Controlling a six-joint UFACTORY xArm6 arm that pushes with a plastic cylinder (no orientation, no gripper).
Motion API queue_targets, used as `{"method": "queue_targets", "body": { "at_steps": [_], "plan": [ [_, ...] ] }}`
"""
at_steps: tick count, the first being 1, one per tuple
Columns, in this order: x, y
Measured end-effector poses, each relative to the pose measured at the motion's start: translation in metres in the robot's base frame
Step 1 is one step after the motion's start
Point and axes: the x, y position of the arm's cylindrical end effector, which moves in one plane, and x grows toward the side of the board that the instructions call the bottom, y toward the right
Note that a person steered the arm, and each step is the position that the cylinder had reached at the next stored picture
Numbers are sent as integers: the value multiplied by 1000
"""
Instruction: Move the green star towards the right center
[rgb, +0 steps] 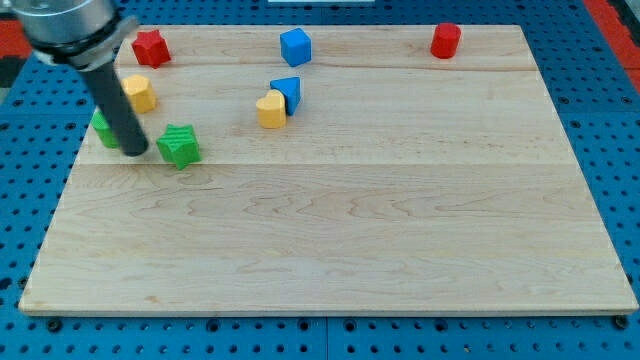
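At the view's left of the wooden board (350, 250), my tip (137, 152) rests just left of the green star (179, 146). Whether they touch, I cannot tell. A green block (103, 130) sits partly behind the rod.

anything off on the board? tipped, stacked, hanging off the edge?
Nothing stands out. All blocks lie flat on the wooden board, none stacked or over an edge. My tip sits just left of the green star, partly hiding another green block.

The green star (179, 146) lies flat (upper left of the board).
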Motion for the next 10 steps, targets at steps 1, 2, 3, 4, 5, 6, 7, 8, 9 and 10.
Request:
{"method": "queue_targets", "body": {
  "at_steps": [1, 2, 3, 4, 5, 6, 7, 8, 9, 10],
  "plan": [
    [1, 91],
    [-2, 164],
    [-16, 188],
    [-32, 221],
    [-53, 239],
    [-51, 290],
    [-36, 324],
    [-60, 312],
    [-104, 291],
    [-120, 257]
  ]
}}
